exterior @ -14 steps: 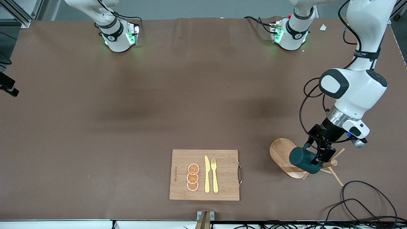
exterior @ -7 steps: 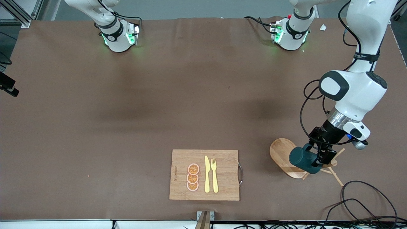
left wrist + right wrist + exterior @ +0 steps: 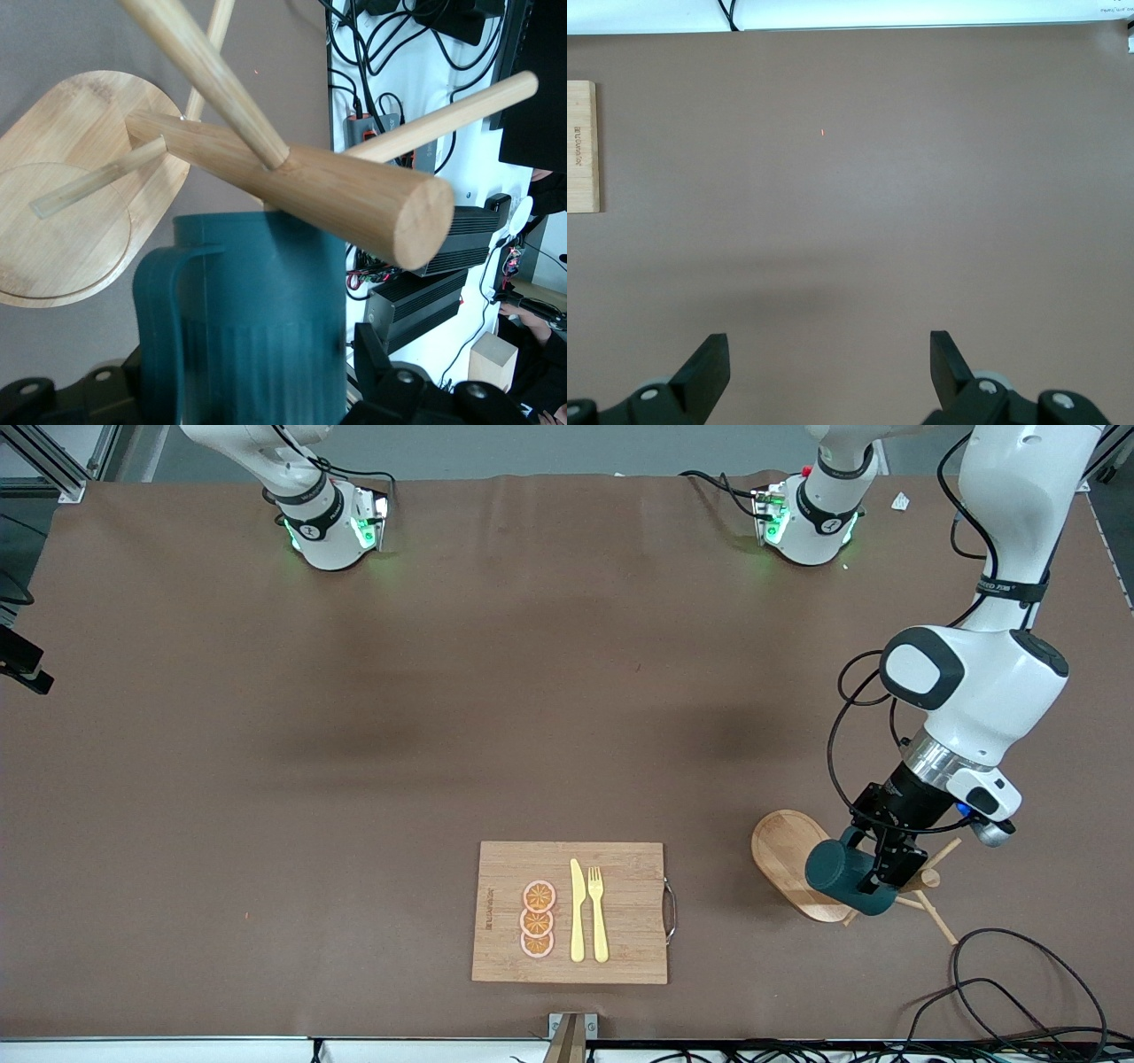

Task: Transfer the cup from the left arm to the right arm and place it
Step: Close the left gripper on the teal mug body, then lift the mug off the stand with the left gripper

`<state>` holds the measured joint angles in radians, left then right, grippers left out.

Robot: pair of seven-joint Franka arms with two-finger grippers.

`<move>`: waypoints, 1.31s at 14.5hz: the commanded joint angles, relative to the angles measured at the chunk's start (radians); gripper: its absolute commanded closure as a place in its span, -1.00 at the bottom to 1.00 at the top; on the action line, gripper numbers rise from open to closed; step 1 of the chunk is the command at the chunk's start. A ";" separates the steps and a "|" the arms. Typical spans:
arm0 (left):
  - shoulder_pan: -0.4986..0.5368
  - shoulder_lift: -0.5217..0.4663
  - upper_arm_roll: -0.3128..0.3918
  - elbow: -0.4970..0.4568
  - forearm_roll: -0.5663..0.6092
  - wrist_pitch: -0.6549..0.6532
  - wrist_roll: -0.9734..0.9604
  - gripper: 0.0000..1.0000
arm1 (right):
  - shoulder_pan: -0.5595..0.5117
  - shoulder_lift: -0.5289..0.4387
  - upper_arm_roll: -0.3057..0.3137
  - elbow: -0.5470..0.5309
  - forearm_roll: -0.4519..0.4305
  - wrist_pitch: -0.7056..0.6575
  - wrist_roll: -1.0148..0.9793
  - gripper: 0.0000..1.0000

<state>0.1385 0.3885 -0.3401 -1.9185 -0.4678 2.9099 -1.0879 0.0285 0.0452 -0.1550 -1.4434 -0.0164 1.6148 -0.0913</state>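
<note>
Moved since a second ago: left arm's elbow and wrist, drawn a little toward the table's middle, with left gripper (image 3: 875, 871) closing in from a wide spread. Now closes on cup (image 3: 840, 871) across its body, fingers (image 3: 376, 372) not yet pressed to its sides in the left wrist view. Keeps the same spot as before for the cup: lying on its side up on rack (image 3: 784, 849), above the oval base, at the left arm's end of the table. Shows, from the left wrist, the teal wall and loop handle of the cup (image 3: 257, 328) just beside the rack's thick post (image 3: 292, 190), with thin pegs sticking out at angles.

Waits out of the front view: right gripper (image 3: 830, 367), fingers spread wide with nothing between them, over bare brown table, edge of board (image 3: 582, 146) at the side of its picture.

Lies nearer the front camera, mid-table: board (image 3: 620, 957), carrying three orange slices (image 3: 538, 919), knife (image 3: 577, 911) and fork (image 3: 598, 912) side by side. Trails near the rack, closer to the camera: loose cables (image 3: 1019, 983).
</note>
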 commanded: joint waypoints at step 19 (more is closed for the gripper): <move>0.000 -0.079 -0.053 0.001 -0.019 -0.041 -0.075 -0.34 | 0.005 -0.002 0.000 0.003 -0.004 -0.010 0.004 -1.00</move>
<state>0.1350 0.3550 -0.3840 -1.9038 -0.4695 2.9032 -1.1473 0.0295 0.0452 -0.1542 -1.4434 -0.0164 1.6141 -0.0913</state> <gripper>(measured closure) 0.203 0.000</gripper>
